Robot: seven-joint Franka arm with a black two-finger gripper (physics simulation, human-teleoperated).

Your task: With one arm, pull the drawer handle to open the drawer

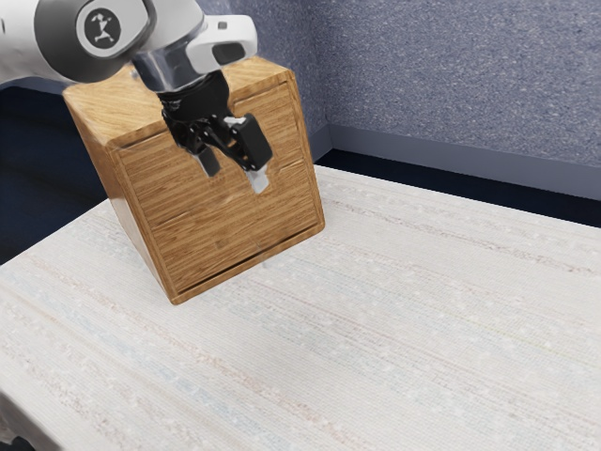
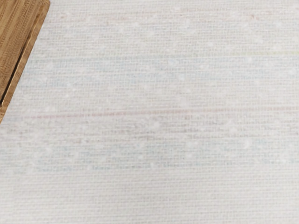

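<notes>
Hovering at the drawer (image 1: 230,221) front, the gripper (image 1: 233,174) is seen with fingers spread and nothing clamped. Drawer face sits just behind the fingertips, flush with the cabinet (image 1: 103,108), so it is judged unopened. Handle grasp and pull are still to be done.

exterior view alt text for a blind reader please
A robot's open black gripper hangs at the upper front of a wooden drawer box. The box stands on a pale table before a blue-grey wall.
</notes>
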